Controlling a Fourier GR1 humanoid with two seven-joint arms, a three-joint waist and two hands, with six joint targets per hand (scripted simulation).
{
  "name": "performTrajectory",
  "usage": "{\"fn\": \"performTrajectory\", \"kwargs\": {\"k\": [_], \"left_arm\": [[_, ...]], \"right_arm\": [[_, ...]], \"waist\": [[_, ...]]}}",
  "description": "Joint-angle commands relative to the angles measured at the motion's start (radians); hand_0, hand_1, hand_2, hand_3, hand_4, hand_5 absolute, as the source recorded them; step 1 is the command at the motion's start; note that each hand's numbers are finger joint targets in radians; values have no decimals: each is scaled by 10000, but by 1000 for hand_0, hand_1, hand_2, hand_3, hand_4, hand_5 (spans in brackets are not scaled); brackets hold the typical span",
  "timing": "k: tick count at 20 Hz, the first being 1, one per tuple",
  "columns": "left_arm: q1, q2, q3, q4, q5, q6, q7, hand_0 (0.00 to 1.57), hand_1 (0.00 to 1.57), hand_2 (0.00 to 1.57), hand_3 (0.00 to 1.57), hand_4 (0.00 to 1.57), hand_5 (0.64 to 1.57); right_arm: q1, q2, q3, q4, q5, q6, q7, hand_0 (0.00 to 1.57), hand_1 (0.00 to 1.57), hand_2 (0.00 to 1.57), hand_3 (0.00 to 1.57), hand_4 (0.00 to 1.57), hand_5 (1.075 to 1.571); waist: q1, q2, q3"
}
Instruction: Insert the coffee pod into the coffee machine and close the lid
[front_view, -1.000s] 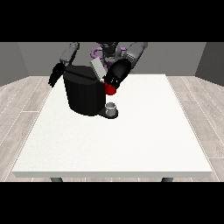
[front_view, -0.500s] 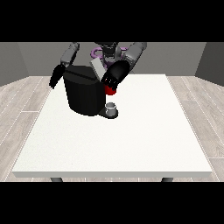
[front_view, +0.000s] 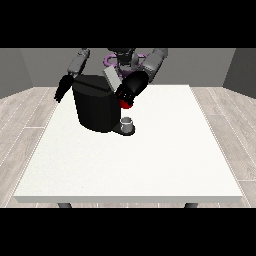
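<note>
We find a black coffee machine (front_view: 96, 107) standing on the far left part of the white table (front_view: 150, 160), with its grey lid (front_view: 112, 78) raised and tilted back over the top of the body. At the machine's foot, on its low base, sits a small grey cup-shaped thing (front_view: 127, 123); we cannot tell whether it is the coffee pod, so we record it only as a grey thing, and we cannot see whether anything lies inside it. A red thing at the machine (front_view: 126, 103) shows just above that cup, at the front edge of the machine's upper part. The hand at the view's right (front_view: 129, 90) reaches down to the machine's top front corner, touching or just above the red thing; we cannot tell how its fingers lie or whether they hold anything. The hand at the view's left (front_view: 62, 89) hangs beside the machine's left side, apart from it and over the table's far edge, with its fingers pointing downward and seemingly relaxed, holding nothing. The inside of the machine's pod compartment is hidden from this view.
</note>
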Motion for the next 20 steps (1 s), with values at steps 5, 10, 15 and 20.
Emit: {"fn": "performTrajectory", "kwargs": {"k": [5,10,15,20], "left_arm": [[137,37,-231,11,-589,900,-136,0,0,668,537,0,1571],[-14,282,-59,177,-500,593,-300,0,0,555,458,0,1571],[-328,358,-49,147,-545,361,-233,0,0,362,253,0,1571],[787,-597,-211,-69,-357,15,194,0,0,0,60,0,1571]], "right_arm": [[-139,151,56,35,143,-237,150,0,0,0,0,112,1571],[34,-99,96,39,267,-65,141,0,0,0,0,147,1571],[-490,-394,-471,436,-72,9,64,0,0,0,0,83,1571],[810,-288,-786,1266,-373,39,-443,0,0,0,0,144,1571]], "waist": [[129,159,-6],[95,-56,-5],[307,130,-2],[1213,-1417,0]]}}
